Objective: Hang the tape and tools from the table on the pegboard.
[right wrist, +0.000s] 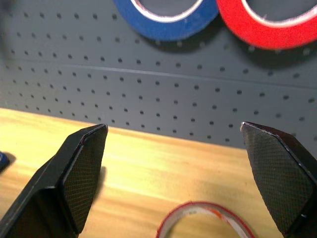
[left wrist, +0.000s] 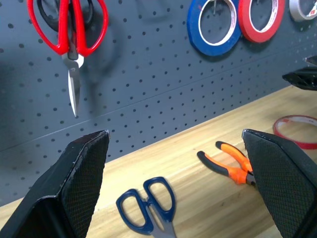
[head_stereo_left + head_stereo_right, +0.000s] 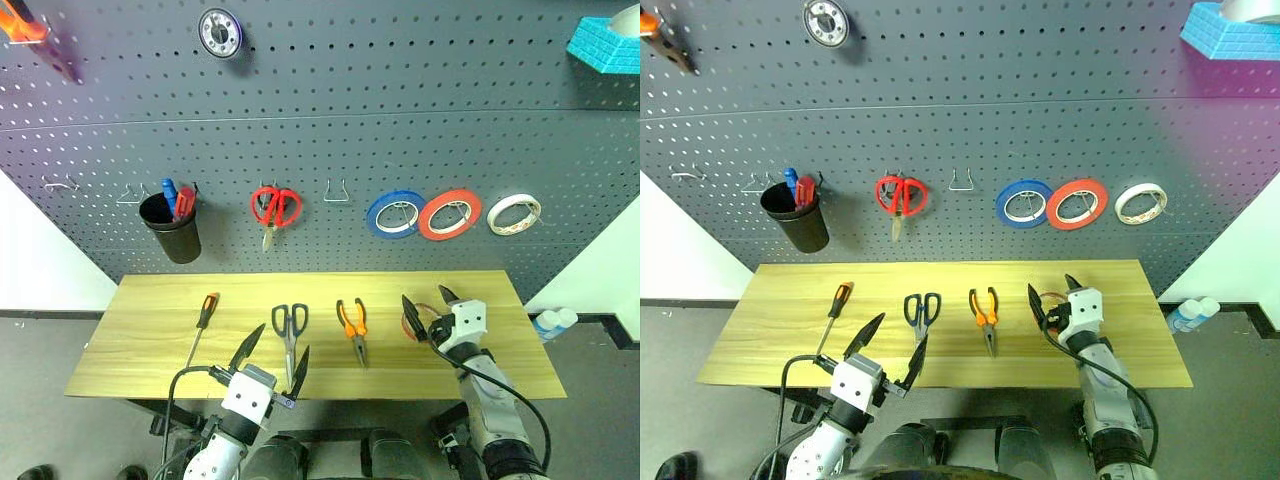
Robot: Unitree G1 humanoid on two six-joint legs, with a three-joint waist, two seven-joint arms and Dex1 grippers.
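Table [image 3: 140,345]: 1 tape [image 3: 417,322], 3 tools.

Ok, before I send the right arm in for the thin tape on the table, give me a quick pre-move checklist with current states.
1. Right end effector open and holding nothing: ok.
2. Thin tape lies flat on the table, ahead of and between the right fingers: ok.
3. Tape not yet touched or gripped: ok.
4. Left end effector open, near the table's front edge over the dark-handled scissors, apart from the tape: ok.
5. Free hook on the pegboard between the red scissors and the blue roll: ok.
6. Whether that hook will hold the tape: cannot tell.
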